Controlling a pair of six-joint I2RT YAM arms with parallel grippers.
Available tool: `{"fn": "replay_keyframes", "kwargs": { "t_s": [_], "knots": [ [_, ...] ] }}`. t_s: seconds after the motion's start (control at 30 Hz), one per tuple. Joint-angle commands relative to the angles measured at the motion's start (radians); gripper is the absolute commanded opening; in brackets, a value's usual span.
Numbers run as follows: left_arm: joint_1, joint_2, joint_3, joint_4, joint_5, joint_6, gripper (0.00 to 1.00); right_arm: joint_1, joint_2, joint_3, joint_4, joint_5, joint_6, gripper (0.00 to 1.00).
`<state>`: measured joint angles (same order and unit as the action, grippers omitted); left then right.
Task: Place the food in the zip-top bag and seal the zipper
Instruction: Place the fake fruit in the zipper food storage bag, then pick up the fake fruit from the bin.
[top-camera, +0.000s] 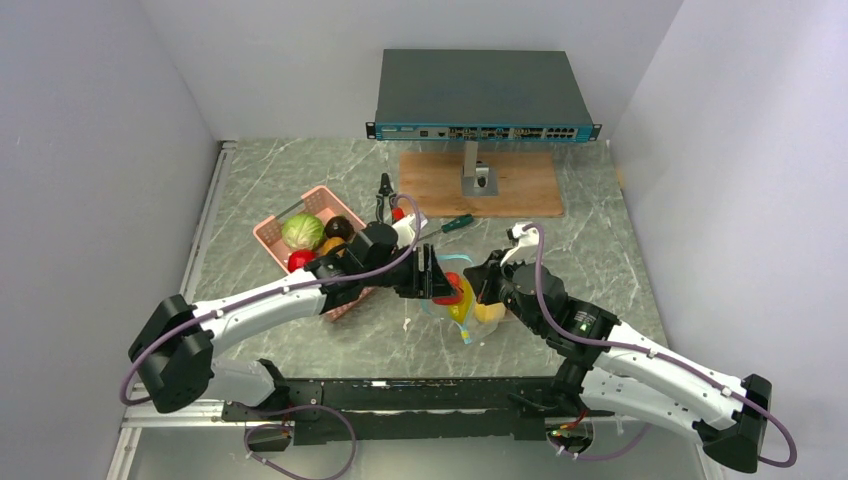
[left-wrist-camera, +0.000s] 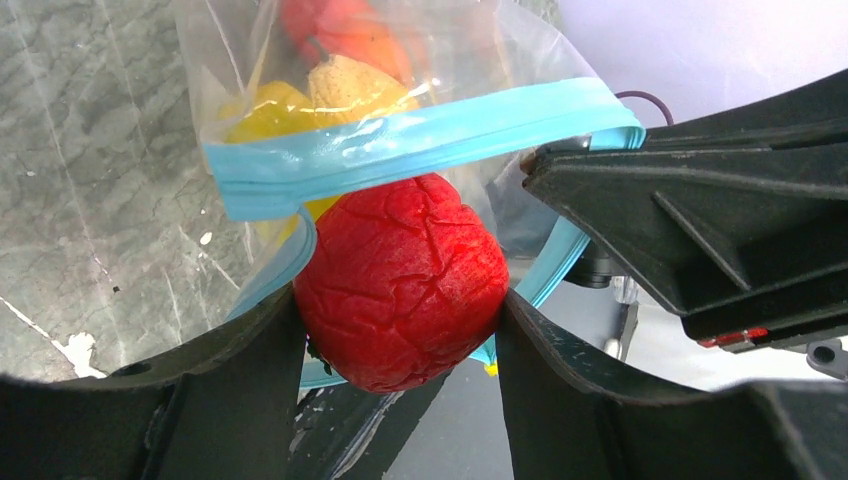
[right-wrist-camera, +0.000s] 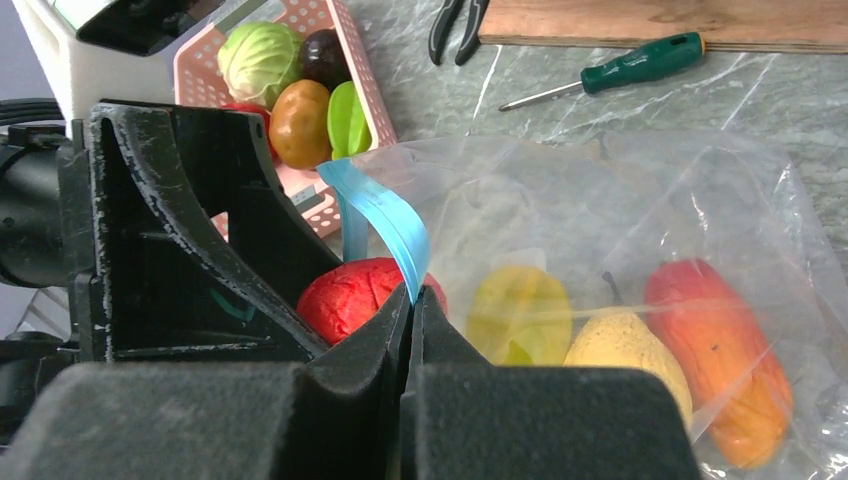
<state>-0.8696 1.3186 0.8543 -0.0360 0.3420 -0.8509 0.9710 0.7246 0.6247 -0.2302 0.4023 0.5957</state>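
Left gripper (top-camera: 438, 280) and right gripper (top-camera: 482, 290) close together at the zip-top bag (top-camera: 462, 320), a red food item (top-camera: 452, 291) between them

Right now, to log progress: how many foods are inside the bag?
3, side by side: a yellow piece, a pear, an orange piece. The left gripper's red piece is at the bag's mouth. More may hide.

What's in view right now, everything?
zip-top bag: 1, clear, between hands
zipper: 1, teal-blue, along bag mouth
red wrinkled food: 1, red, at bag mouth
food in bag: 3, yellow, tan, orange-red
basket: 1, pink, left of bag
basket food: 5, green cabbage, dark purple, brown-orange, green, red
screwdriver: 1, green handle, behind bag
pliers: 1, black, beside basket
wooden board: 1, brown, far table
network switch: 1, dark grey, above board
left hand: 1, black, gripping red wrinkled food
right hand: 1, black, shut on zipper
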Motion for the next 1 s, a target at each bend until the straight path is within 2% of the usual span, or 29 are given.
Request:
{"fn": "replay_keyframes", "kwargs": {
  "t_s": [0.0,0.1,0.13,0.3,0.63,0.97],
  "knots": [
    [-0.007,0.023,0.062,0.015,0.009,0.01,0.57,0.005,-0.016,0.001,0.067,-0.011,0.014,0.0],
    [-0.007,0.04,0.081,-0.005,0.004,0.02,0.77,0.005,-0.009,0.004,0.066,-0.013,0.013,0.0],
    [-0.006,0.04,0.086,-0.012,0.001,0.024,0.81,0.004,-0.008,0.005,0.064,-0.013,0.013,0.0],
    [-0.007,0.016,0.085,-0.024,-0.014,0.041,0.9,0.004,-0.026,0.001,0.056,-0.005,0.012,0.0],
    [-0.007,-0.119,0.06,-0.163,-0.117,0.094,0.95,0.005,-0.025,-0.002,0.052,0.003,0.012,0.0],
    [0.007,-0.327,0.036,-0.468,-0.453,0.157,0.98,0.005,-0.014,-0.01,0.06,0.003,0.013,0.0]
  ]
}}
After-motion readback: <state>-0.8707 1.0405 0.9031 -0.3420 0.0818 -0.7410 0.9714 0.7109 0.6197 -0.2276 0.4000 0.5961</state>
